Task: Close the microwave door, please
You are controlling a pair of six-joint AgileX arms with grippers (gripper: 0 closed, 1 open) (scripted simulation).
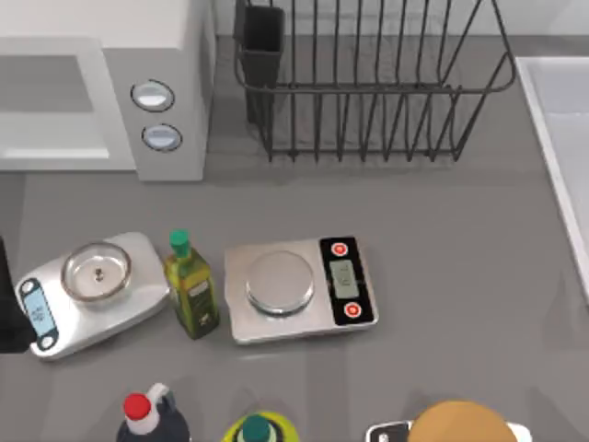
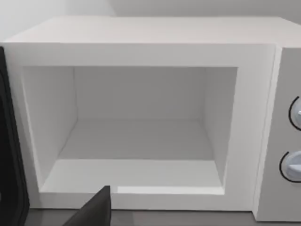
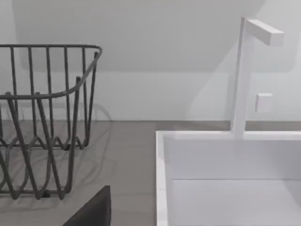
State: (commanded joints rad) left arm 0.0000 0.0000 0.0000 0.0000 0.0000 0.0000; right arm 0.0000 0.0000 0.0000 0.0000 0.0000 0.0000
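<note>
Faced the open microwave (image 2: 141, 28) with left gripper (image 2: 96, 212); saw microwave door (image 2: 9, 141) upright, swung out just beside it toward the table's left. Could not tell either grip's width. Kept right gripper (image 3: 96, 209) near sink (image 3: 162, 179), much farther off.

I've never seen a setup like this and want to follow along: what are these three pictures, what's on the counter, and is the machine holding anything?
This is a simulated two-armed AgileX robot at a grey counter. One picture looks straight down from above. The other two come from cameras on each arm's wrist.

The left wrist view faces the microwave, whose cavity stands open; the dark edge beside it is probably the microwave door. The right wrist view faces a wire dish rack and a white sink with a tap.

From above you see two kitchen scales with an olive oil bottle between them, and more bottles at the near edge. Nothing appears to be held.
</note>
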